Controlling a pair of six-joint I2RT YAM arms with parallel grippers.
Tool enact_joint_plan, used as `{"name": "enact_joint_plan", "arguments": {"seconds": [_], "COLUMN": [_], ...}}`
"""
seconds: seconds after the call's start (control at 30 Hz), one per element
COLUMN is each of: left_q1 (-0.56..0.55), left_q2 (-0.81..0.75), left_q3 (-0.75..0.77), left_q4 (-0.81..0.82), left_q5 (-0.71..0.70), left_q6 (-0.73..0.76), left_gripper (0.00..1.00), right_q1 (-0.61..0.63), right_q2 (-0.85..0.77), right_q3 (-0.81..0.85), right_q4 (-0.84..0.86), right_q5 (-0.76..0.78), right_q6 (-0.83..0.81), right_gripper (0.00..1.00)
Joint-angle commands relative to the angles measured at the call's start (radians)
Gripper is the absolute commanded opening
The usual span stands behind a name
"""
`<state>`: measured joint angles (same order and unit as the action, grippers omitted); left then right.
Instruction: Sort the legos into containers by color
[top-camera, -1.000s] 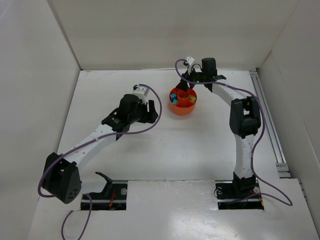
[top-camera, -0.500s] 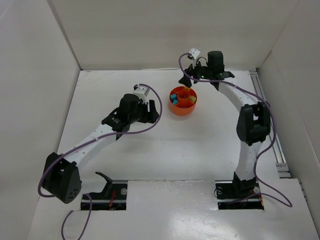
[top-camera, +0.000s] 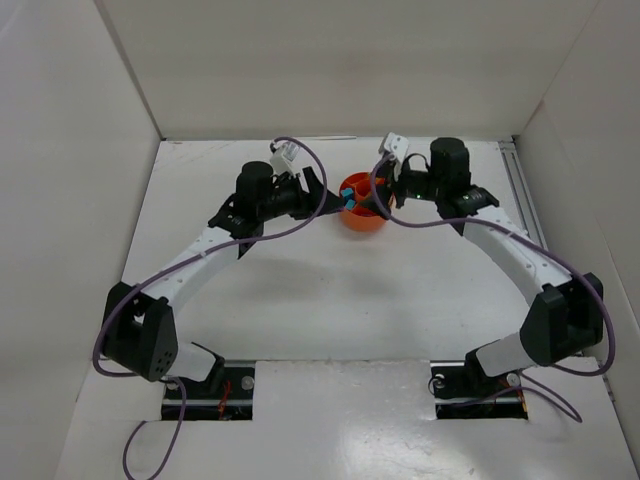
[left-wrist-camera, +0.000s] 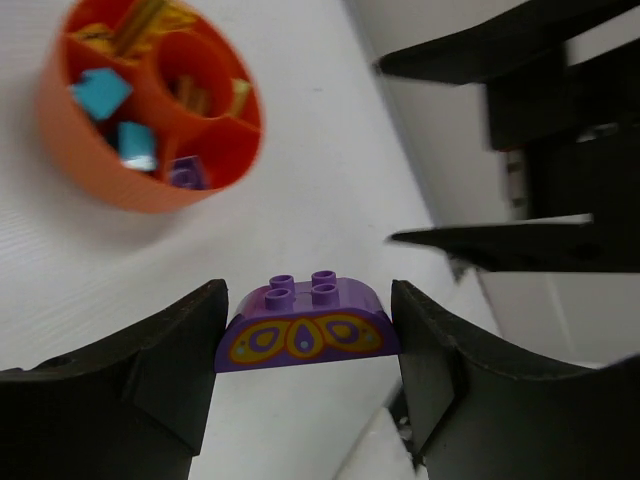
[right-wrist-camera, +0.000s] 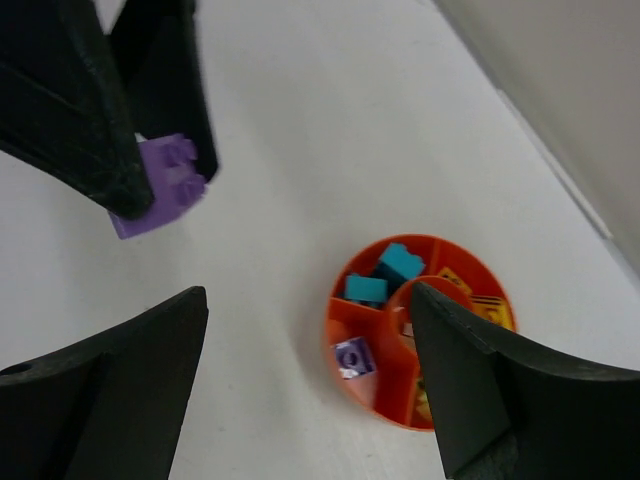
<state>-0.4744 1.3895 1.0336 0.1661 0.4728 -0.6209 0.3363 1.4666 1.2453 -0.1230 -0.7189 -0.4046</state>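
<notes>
While left gripper (left-wrist-camera: 307, 335) pinches purple brick (left-wrist-camera: 305, 322), right gripper (right-wrist-camera: 305, 300) gapes; dish (left-wrist-camera: 110, 182) holds teal bricks (left-wrist-camera: 100, 93)

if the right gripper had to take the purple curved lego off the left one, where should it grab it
Probably the two flat long faces: the printed one and the one behind it. The fingers of the left gripper cover the rounded ends of the purple lego, and those ends slope away anyway. The open right gripper would best come in from the studded side, jaws spanning the thin width.

Purple lego (left-wrist-camera: 305, 325) gripped near orange dish (left-wrist-camera: 120, 190) holding legos (left-wrist-camera: 100, 93).
</notes>
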Motion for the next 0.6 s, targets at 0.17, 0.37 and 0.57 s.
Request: {"name": "enact_joint_plan", "arguments": {"seconds": [0.17,0.37,0.57], "left_q1": [-0.013,-0.049,-0.049], "left_q2": [-0.041,-0.102,-0.113], "left_q3": [-0.073,-0.092,-0.110], "left_q4": [0.408,0.408,0.408], "left_q5": [0.414,0.403,0.356], "left_q6": [-0.215,-0.214,-0.235], "left_gripper": [0.04,0.04,0.04], "right_q1": [0.148,0.219,0.280], "right_q2": [-0.149,-0.209,-0.242], "right_q3": [-0.092,-0.116,-0.107], "right_q4": [0.043,0.098,0.108], "right_q5": [0.114,0.199,0.164], "right_q6": [-0.057,-0.031,-0.031], "right_gripper": [0.90,0.90,0.90]}}
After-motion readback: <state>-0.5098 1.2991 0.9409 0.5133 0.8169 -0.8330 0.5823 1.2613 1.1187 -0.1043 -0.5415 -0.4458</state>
